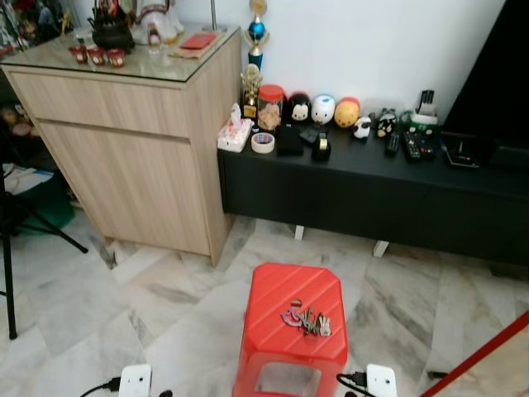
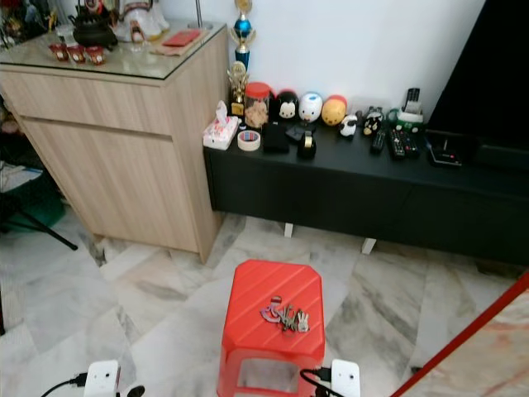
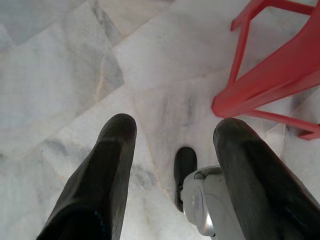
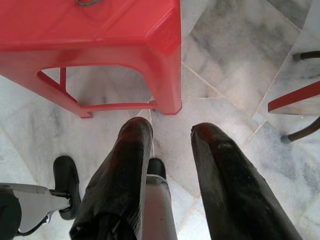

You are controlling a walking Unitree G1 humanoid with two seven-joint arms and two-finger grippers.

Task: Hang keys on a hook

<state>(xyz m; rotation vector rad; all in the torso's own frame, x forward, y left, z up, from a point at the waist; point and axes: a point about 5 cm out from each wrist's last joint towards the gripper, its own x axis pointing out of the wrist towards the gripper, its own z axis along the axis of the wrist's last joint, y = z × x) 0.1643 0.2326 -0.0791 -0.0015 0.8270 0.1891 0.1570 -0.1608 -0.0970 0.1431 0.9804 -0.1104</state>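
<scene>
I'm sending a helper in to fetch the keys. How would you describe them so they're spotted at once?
Find the red plastic stool on the marble floor, in front of the low black cabinet. The keys lie on its seat: a small metal bunch with a pinkish tag, the only thing on the stool.

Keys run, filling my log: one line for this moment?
keys: on red stool | left gripper: open, at stool-seat height | right gripper: open, beside stool | hook: unseen
</scene>
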